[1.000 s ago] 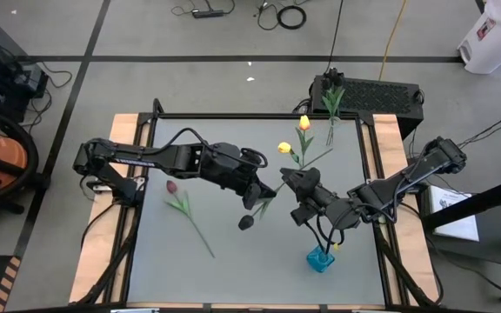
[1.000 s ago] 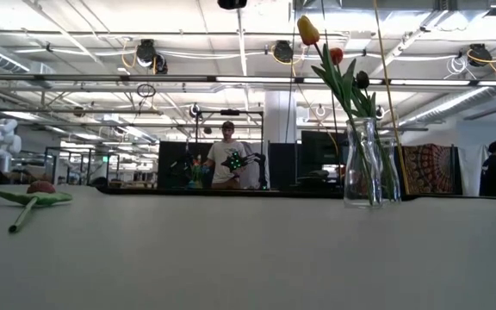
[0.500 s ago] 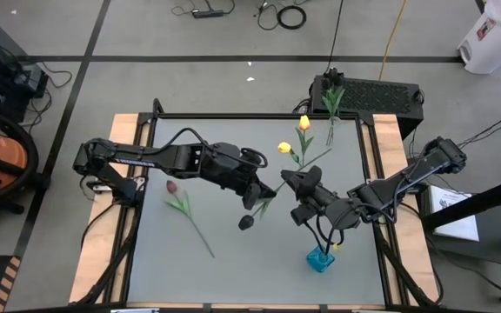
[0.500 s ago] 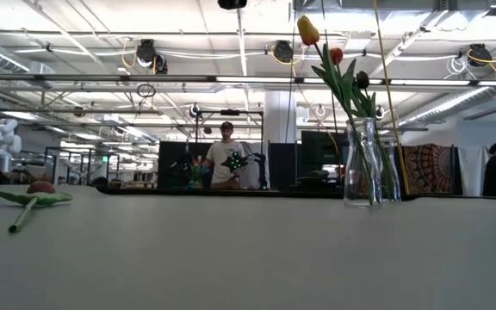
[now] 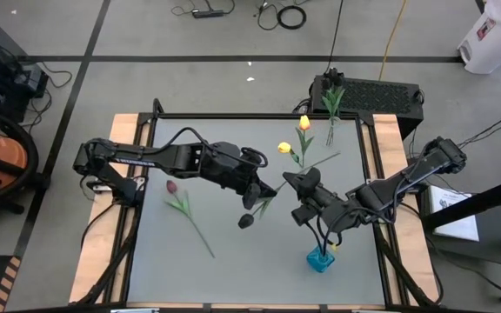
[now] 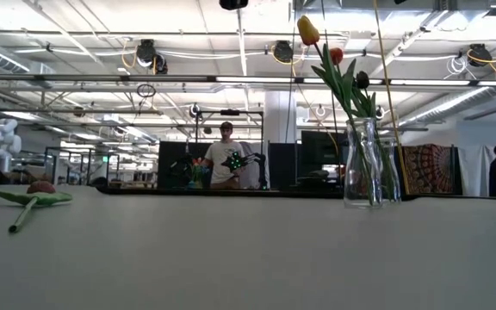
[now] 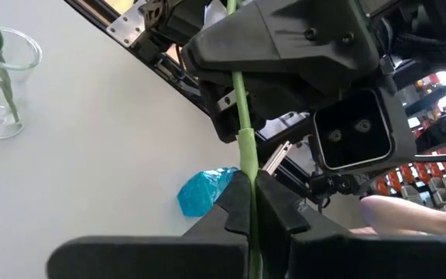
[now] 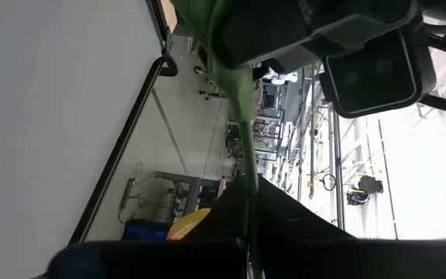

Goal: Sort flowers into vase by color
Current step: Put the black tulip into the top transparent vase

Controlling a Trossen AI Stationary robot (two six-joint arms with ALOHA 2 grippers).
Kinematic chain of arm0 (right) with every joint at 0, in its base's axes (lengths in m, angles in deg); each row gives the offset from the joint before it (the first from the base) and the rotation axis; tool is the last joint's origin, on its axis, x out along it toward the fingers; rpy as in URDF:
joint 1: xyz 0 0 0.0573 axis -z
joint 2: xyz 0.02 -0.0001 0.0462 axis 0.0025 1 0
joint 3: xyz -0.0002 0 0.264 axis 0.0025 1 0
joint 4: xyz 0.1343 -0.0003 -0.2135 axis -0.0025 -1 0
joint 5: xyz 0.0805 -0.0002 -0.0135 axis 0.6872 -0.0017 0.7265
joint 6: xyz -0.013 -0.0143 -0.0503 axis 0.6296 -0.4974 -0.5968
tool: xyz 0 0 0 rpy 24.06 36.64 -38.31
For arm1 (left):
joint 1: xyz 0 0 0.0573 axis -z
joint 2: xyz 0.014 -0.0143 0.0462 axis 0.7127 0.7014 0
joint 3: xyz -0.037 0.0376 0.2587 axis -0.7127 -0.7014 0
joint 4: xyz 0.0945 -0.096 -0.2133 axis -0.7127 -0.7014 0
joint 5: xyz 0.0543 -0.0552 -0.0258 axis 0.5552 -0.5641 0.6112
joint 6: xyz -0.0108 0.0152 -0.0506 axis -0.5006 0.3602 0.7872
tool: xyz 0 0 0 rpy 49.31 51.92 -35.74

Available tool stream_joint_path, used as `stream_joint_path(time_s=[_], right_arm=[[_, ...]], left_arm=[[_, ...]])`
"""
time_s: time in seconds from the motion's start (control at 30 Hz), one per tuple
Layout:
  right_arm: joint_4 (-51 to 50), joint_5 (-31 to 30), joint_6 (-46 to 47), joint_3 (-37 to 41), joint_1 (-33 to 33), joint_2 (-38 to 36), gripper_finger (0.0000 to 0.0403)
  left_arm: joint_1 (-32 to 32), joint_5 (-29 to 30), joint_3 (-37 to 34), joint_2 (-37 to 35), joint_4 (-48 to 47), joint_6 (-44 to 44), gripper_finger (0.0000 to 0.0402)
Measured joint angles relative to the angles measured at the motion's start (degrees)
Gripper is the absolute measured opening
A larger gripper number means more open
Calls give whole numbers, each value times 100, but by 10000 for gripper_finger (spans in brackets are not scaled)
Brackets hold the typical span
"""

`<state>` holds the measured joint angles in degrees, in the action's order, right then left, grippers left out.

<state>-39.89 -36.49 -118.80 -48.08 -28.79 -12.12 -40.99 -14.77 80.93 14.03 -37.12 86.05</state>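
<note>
A dark purple tulip hangs above the table's middle, its head (image 5: 245,222) toward the near left. Its green stem (image 5: 316,165) runs toward the far right. My left gripper (image 5: 265,193) is shut on the stem near the head. My right gripper (image 5: 287,181) is shut on it just beyond. A pinkish-red tulip (image 5: 170,186) lies flat on the table at the left. Two yellow tulips (image 5: 283,148) (image 5: 303,122) show at the far middle. A glass vase (image 6: 364,164) holds several tulips. A blue vase (image 5: 320,258) stands near the front right. My left gripper pinches the stem (image 7: 246,182) between its two fingers, a short way from the dark head. The fingers lie across the stem, and the flower is clear of the table. My right gripper pinches the same stem (image 8: 242,167) between its two fingers, right beside the left gripper on the side away from the head. It comes from the table's right, and its fingers cross the stem.
The two grippers stand almost nose to nose over the table's middle. The glass vase (image 5: 330,130) is at the far right edge, in front of a black box (image 5: 372,91). Black frame rails border the grey table top. People stand in the room behind.
My right gripper has shut on the stem beside the left gripper. The stem's free end has swung a little toward the table's near right. The left gripper has kept its hold and place.
</note>
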Motion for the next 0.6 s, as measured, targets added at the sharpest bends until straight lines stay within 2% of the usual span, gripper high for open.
stream_joint_path(time_s=[0.27,0.6], right_arm=[[-93,-4,16,0,-2,-7,1],[-174,31,-316,-2,-59,-7,1]], left_arm=[[-4,-124,-7,0,113,-18,11],[-9,-561,-7,0,312,-31,46]])
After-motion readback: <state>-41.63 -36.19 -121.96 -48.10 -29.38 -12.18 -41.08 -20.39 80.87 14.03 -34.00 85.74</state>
